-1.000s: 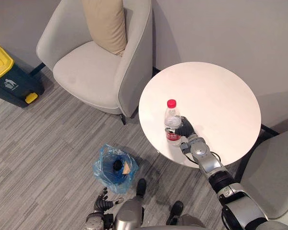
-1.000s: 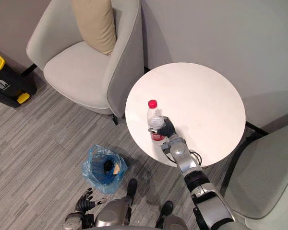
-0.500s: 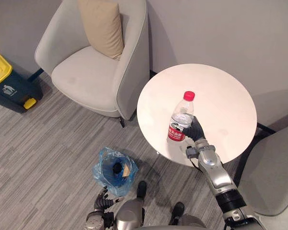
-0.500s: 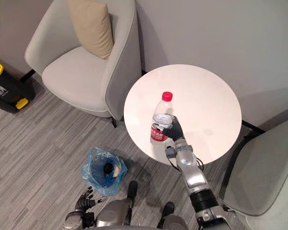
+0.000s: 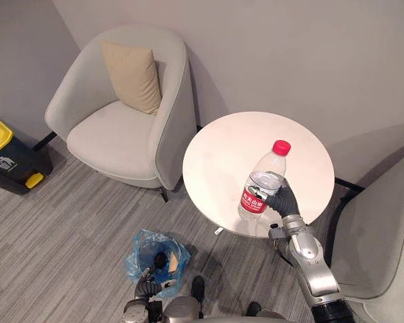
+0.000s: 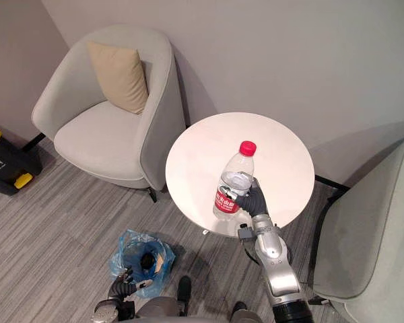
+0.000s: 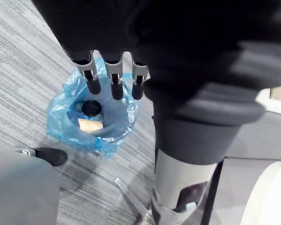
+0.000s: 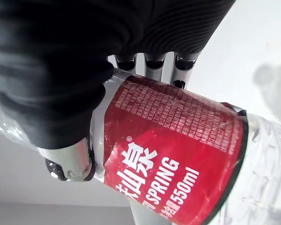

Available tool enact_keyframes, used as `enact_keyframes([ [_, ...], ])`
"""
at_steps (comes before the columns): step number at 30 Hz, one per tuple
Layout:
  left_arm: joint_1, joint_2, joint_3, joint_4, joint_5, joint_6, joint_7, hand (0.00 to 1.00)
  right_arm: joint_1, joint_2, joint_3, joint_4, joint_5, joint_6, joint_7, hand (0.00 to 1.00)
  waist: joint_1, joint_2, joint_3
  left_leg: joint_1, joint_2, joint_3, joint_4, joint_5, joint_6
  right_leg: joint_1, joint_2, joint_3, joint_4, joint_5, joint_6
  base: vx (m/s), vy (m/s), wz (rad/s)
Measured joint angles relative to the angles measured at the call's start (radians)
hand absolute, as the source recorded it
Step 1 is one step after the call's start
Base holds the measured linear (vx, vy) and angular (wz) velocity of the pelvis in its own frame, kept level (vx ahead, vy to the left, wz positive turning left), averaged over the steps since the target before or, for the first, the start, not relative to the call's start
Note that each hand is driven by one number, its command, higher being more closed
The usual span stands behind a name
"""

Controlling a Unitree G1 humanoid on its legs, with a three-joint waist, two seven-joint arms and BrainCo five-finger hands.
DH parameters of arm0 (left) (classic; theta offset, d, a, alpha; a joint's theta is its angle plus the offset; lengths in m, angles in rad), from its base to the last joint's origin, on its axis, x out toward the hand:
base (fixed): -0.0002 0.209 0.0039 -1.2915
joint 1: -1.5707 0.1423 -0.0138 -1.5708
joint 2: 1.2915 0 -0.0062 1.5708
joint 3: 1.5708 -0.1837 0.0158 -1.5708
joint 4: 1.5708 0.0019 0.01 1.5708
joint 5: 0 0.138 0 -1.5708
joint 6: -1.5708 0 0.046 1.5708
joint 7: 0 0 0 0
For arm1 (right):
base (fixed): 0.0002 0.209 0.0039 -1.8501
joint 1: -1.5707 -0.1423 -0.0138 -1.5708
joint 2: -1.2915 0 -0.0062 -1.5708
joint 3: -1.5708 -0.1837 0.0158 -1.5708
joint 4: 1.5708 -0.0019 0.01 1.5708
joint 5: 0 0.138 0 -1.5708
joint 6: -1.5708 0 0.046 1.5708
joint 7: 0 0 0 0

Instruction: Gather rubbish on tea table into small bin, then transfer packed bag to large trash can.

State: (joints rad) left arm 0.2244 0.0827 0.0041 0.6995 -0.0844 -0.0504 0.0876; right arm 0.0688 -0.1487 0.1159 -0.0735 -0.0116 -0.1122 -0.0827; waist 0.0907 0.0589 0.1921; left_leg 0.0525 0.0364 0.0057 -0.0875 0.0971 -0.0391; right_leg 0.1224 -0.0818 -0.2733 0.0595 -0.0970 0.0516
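Observation:
A clear plastic bottle [image 5: 262, 188] with a red cap and red label is held up above the round white tea table [image 5: 222, 155], tilted a little. My right hand [image 5: 285, 200] is shut on its lower half; the right wrist view shows the fingers [image 8: 152, 63] curled round the label [image 8: 178, 154]. The small bin lined with a blue bag [image 5: 153, 256] stands on the floor left of the table's foot, with a few bits of rubbish inside [image 7: 90, 124]. My left hand [image 5: 144, 289] hangs low beside it, fingers [image 7: 113, 79] relaxed and holding nothing.
A grey armchair [image 5: 121, 128] with a tan cushion [image 5: 130, 75] stands left of the table. A second grey chair [image 5: 380, 242] is at the right. The large dark trash can with a yellow lid [image 5: 3, 155] stands at the far left by the wall.
My right hand has lifted the bottle off the table and higher. The camera has tilted up and back, so the whole scene has shifted.

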Motion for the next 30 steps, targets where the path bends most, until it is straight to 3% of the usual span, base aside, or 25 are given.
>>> enact_keyframes([
  [8, 0.004, -0.001, -0.002, 0.020, 0.000, 0.002, -0.002, 0.00, 0.050, 0.003, 0.004, -0.016, -0.036, 0.000, 0.020, 1.00, -0.001, 0.008, -0.011, -0.007, 0.002, -0.018, 0.046, -0.008, -0.003, 0.021, 0.001, -0.011, 0.016, -0.002, 0.002, -0.07, -0.010, 0.06],
  [13, 0.015, -0.003, -0.014, 0.031, 0.001, 0.000, -0.002, 0.00, 0.047, -0.021, 0.008, -0.034, -0.042, -0.013, 0.008, 1.00, 0.007, 0.039, -0.006, -0.105, -0.001, -0.063, 0.136, -0.010, -0.003, -0.035, -0.014, -0.081, 0.111, -0.037, -0.006, -0.11, -0.010, 0.48],
  [14, 0.041, -0.006, -0.028, 0.018, 0.002, -0.001, -0.002, 0.00, 0.038, -0.035, 0.019, -0.036, -0.049, -0.015, -0.003, 1.00, 0.008, 0.051, -0.015, -0.131, -0.001, -0.058, 0.137, -0.037, 0.013, -0.048, -0.010, -0.108, 0.131, -0.045, -0.014, -0.14, -0.013, 0.45],
  [15, 0.040, 0.000, -0.031, 0.021, 0.007, -0.001, -0.003, 0.00, 0.032, -0.034, 0.019, -0.036, -0.062, -0.017, -0.006, 1.00, 0.006, 0.045, -0.017, -0.138, 0.014, 0.041, 0.123, -0.107, 0.095, -0.050, -0.017, -0.119, 0.109, -0.039, -0.020, -0.13, -0.024, 0.57],
  [17, 0.026, 0.012, -0.032, 0.033, 0.018, -0.001, -0.009, 0.00, 0.012, -0.035, 0.001, -0.035, -0.074, -0.024, -0.011, 1.00, -0.009, 0.021, -0.020, -0.174, 0.041, 0.202, 0.196, -0.155, 0.145, -0.065, -0.055, -0.173, 0.077, -0.016, -0.030, -0.10, -0.006, 0.89],
  [18, 0.014, 0.010, -0.033, 0.038, 0.025, -0.001, -0.015, 0.00, -0.007, -0.048, -0.026, -0.030, -0.079, -0.023, -0.022, 1.00, -0.020, 0.034, -0.026, -0.203, 0.095, 0.321, 0.332, -0.157, 0.143, -0.072, -0.075, -0.227, 0.100, -0.013, -0.035, -0.07, 0.032, 1.01],
  [21, 0.012, 0.008, -0.044, 0.038, 0.053, -0.002, -0.017, 0.00, -0.008, -0.054, -0.076, -0.030, -0.086, -0.021, -0.056, 1.00, -0.051, 0.043, -0.034, -0.145, 0.104, 0.394, 0.353, -0.146, 0.119, -0.046, -0.095, -0.304, 0.093, -0.008, -0.024, -0.01, 0.067, 0.95],
  [22, 0.013, 0.003, -0.054, 0.039, 0.059, -0.001, -0.017, 0.00, -0.009, -0.065, -0.089, -0.030, -0.091, -0.021, -0.069, 1.00, -0.062, 0.051, -0.039, -0.107, 0.100, 0.383, 0.281, -0.148, 0.058, -0.042, -0.093, -0.335, 0.090, -0.002, -0.015, 0.03, 0.144, 0.84],
  [23, -0.001, 0.001, -0.069, 0.037, 0.058, -0.005, -0.019, 0.00, -0.016, -0.059, -0.102, -0.022, -0.101, -0.016, -0.072, 1.00, -0.061, 0.053, -0.038, -0.076, 0.083, 0.373, 0.204, -0.132, 0.020, -0.045, -0.095, -0.350, 0.091, 0.005, -0.003, 0.03, 0.161, 0.64],
  [26, -0.009, 0.017, -0.070, 0.035, 0.058, -0.007, -0.018, 0.00, -0.017, -0.032, -0.078, -0.018, -0.114, 0.001, -0.067, 1.00, -0.044, 0.015, -0.039, -0.052, 0.052, 0.370, 0.173, -0.122, 0.023, -0.026, -0.112, -0.342, 0.071, 0.026, 0.022, -0.01, 0.154, 0.14],
  [30, -0.008, 0.021, -0.066, 0.041, 0.059, -0.004, -0.016, 0.00, -0.018, -0.008, -0.040, -0.004, -0.117, 0.002, -0.064, 1.00, -0.049, 0.004, -0.048, -0.041, 0.009, 0.355, 0.174, -0.146, 0.054, -0.015, -0.155, -0.345, 0.089, 0.033, 0.050, -0.02, 0.160, 0.09],
])
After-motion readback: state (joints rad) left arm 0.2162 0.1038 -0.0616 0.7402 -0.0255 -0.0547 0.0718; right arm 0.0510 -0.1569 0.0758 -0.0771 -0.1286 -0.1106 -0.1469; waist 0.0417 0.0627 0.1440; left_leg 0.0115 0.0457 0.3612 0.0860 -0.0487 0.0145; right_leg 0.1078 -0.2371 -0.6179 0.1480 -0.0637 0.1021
